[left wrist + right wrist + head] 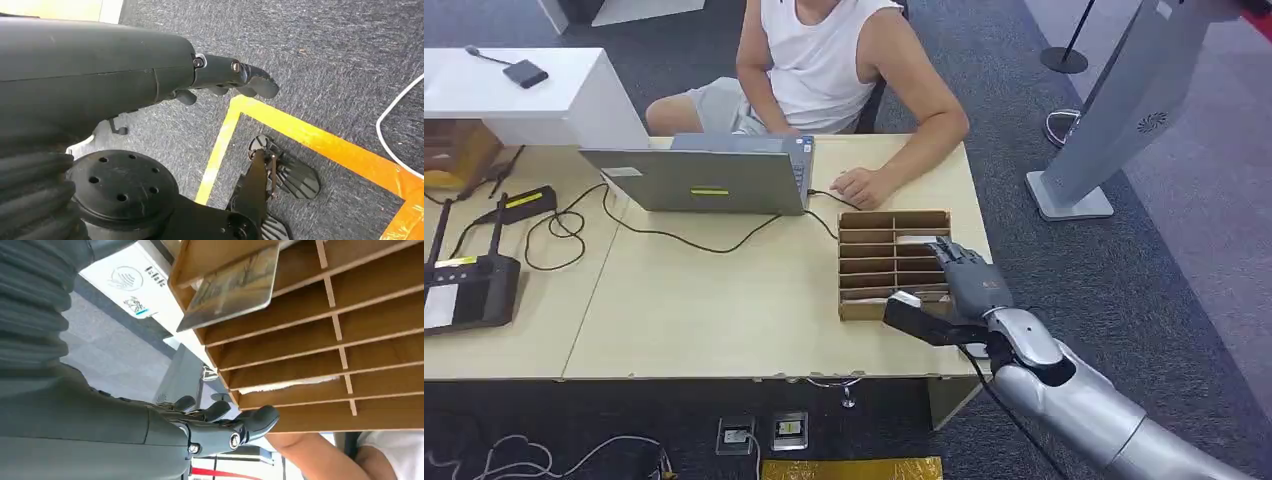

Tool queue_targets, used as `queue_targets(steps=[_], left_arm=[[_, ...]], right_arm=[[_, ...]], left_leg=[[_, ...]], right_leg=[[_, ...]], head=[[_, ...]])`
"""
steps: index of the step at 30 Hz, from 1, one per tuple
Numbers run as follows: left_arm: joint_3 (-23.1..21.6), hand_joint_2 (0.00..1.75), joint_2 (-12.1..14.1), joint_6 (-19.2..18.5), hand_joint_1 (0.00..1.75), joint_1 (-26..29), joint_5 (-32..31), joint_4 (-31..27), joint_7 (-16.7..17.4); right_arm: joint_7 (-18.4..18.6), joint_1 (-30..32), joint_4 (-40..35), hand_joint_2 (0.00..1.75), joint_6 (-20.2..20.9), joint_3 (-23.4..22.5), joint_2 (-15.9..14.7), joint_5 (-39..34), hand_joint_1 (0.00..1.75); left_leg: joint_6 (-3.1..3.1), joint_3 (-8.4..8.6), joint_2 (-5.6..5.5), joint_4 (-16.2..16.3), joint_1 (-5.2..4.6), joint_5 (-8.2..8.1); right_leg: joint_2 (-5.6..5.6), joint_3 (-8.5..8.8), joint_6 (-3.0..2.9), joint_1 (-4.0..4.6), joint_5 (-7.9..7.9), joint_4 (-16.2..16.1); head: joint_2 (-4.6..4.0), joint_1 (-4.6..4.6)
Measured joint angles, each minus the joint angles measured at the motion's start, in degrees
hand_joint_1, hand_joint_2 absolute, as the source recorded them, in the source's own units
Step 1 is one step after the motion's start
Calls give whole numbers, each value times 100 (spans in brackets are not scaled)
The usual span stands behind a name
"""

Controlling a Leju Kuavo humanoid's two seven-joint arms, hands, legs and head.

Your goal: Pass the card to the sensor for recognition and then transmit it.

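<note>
We see the right hand (965, 272) hovering with loosely spread fingers, holding nothing, over the brown slotted wooden card rack (871, 262) on the pale counter (724, 300); the printed card (235, 285) leans in a slot just beyond the fingertips. The left hand (235, 80) hangs empty, fingers extended.

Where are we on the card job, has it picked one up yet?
Nothing looks done yet. The right hand hovers over the brown slotted cardboard organizer with its fingers spread and holding nothing. A pale printed card stands in a slot, ungrasped. The left hand hangs over the grey carpet. Left to do: grasp the card, present it to the sensor, then pass it on.
</note>
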Motion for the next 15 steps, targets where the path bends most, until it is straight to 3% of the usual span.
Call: queue_targets(steps=[15], left_arm=[[0,175,-2,52,0,6,0,0,-2]], right_arm=[[-179,33,52,175,-162,129,4,55,0]], left_leg=[[0,-1,0,0,0,0]], right_leg=[[0,1,0,0,0,0]], head=[[0,0]])
